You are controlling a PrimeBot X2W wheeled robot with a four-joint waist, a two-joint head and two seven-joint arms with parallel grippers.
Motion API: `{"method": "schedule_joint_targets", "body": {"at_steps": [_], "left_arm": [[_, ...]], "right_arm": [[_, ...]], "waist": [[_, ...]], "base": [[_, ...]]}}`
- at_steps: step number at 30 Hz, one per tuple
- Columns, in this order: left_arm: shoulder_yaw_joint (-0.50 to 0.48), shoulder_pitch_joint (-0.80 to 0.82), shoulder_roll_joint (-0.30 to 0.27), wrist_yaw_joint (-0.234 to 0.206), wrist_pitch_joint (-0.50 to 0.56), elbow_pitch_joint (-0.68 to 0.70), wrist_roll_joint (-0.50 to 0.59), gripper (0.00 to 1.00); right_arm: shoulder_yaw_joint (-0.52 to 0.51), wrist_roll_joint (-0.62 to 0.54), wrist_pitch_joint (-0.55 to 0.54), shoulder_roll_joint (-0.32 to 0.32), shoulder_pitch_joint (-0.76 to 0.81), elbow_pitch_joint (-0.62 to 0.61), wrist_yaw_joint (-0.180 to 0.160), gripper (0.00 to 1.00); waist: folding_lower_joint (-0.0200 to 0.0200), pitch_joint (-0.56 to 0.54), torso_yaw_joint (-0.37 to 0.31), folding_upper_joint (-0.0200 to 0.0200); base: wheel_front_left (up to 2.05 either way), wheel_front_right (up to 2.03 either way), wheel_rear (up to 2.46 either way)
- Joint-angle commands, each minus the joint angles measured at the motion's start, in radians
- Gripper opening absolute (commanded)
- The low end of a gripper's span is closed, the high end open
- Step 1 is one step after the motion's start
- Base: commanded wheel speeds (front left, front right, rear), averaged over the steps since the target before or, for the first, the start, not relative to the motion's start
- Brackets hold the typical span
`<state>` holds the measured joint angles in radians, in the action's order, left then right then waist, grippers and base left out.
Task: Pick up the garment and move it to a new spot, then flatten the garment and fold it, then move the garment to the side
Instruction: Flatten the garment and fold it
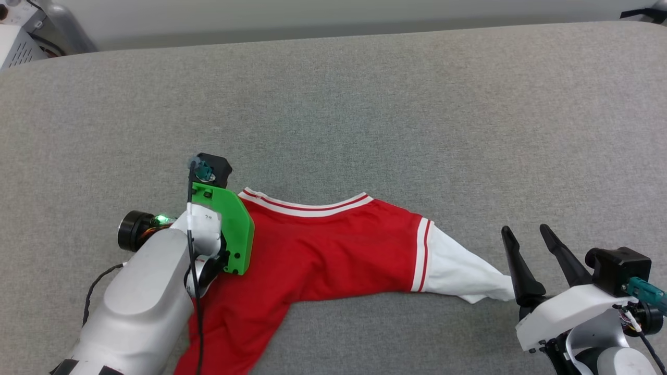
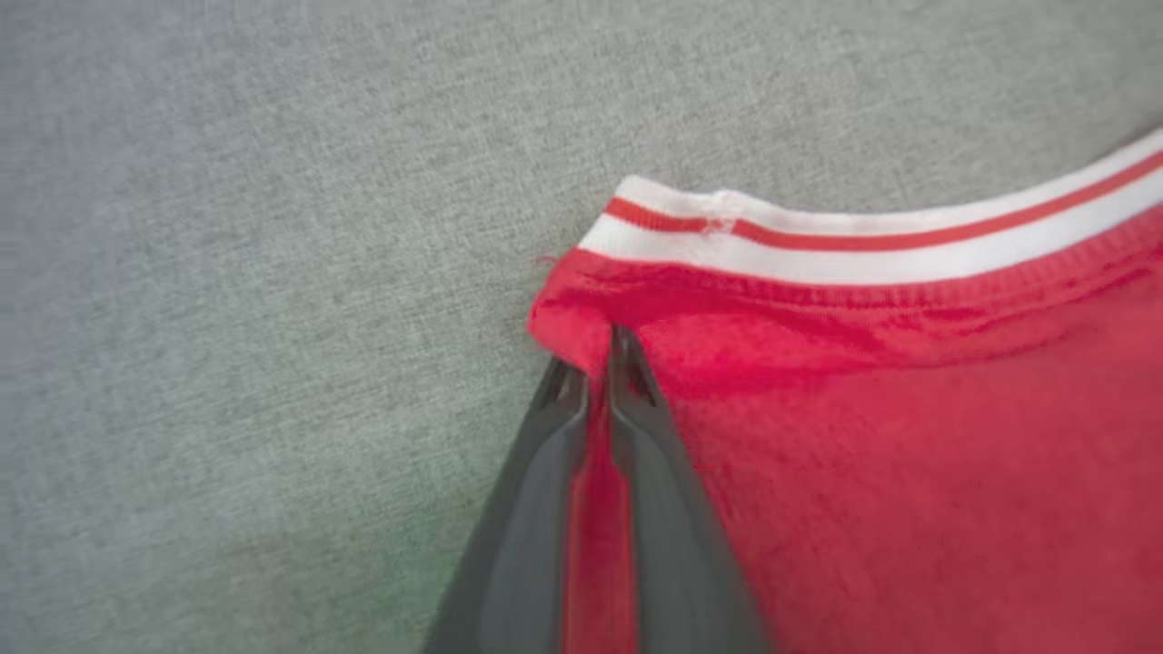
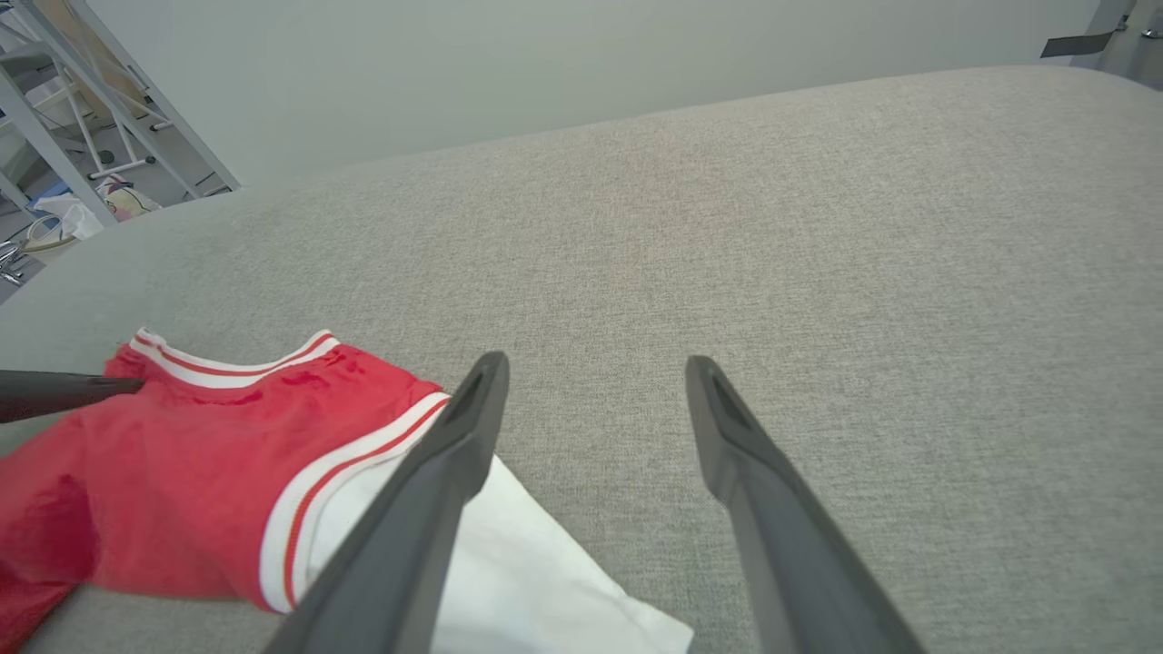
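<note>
Left end effector (image 2: 600, 368) is clamped on a pinch of red fabric just under the left end of the striped collar trim (image 2: 818, 241). Looks like a shoulder grip for the lift. Garment (image 1: 323, 245) lies bunched on the grey bench (image 1: 365, 104), near edge, hem trailing toward the robot. Right end effector (image 1: 527, 232) has its fingers apart and empty, just beside the white sleeve (image 1: 458, 271) tip, probably lined up for the second grab.

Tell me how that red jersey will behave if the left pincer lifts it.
Probably floppy: the jersey lies limp and creased on the grey surface, so it would likely hang from the left pincer. It looks thin, likely light. The pinch takes a small fold, so it might slip.
</note>
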<state>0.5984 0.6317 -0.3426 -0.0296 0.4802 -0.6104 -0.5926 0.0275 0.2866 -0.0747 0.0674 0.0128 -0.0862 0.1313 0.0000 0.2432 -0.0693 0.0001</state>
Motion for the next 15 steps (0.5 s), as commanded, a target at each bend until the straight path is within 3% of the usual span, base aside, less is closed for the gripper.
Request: {"method": "schedule_joint_targets", "body": {"at_steps": [1, 9, 15], "left_arm": [[-0.003, 0.004, -0.005, -0.024, -0.037, -0.028, 0.016, 0.00], [-0.004, 0.116, 0.006, -0.115, -0.274, 0.001, 0.131, 0.00], [0.102, 0.097, 0.112, -0.077, -0.317, 0.037, 0.172, 0.00]], "right_arm": [[-0.004, -0.005, 0.005, 0.004, -0.020, 0.006, -0.001, 1.00], [-0.020, -0.015, -0.011, 0.001, -0.014, 0.018, -0.001, 1.00], [-0.024, -0.015, -0.022, -0.004, 0.002, 0.010, -0.001, 1.00]], "waist": [[0.0000, -0.011, 0.005, -0.0001], [0.0000, -0.055, 0.007, -0.0001], [0.0000, -0.071, 0.003, -0.0001]], "base": [[0.00, 0.00, 0.00], [0.00, 0.00, 0.00], [0.00, 0.00, 0.00]]}}
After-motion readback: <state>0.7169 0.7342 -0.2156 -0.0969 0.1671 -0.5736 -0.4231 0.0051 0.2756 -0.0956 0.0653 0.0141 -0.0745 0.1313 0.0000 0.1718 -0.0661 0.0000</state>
